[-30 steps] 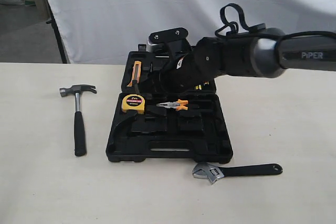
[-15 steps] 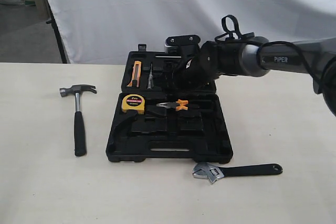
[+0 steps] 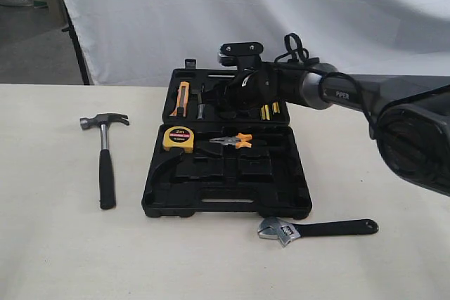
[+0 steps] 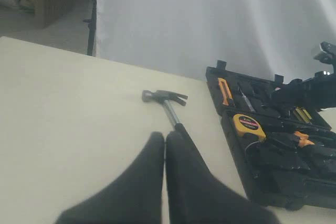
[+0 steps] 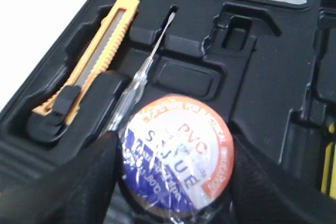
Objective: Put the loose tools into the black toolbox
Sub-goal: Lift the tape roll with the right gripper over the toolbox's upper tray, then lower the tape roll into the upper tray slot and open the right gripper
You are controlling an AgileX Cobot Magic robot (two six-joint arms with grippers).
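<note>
Black toolbox [image 3: 225, 207] open flat in the middle of the table [image 3: 56, 244], with every tool hole facing up, easy to reach.

Low over its back half, a roll of tape [image 5: 176, 148], pinched from both sides by the right gripper [image 5: 176, 182]. Probably held there for setting down into a fitting spot.

Inside already, each in its own shaped hole, safe from sliding about:
- one yellow tape measure [image 3: 178, 139]
- one pair of pliers [image 3: 232, 141]
- one yellow knife [image 3: 183, 98]
- one thin screwdriver [image 5: 142, 74]

Out on the table, waiting for a turn: one hammer [image 3: 105, 166] well to the left of the box, one wrench [image 3: 323, 228] just in front of it. Two loose tools, then, plus the one roll.

Left gripper [image 4: 164, 148] with fingers pressed together, holding nothing, held level well short of the hammer.
</note>
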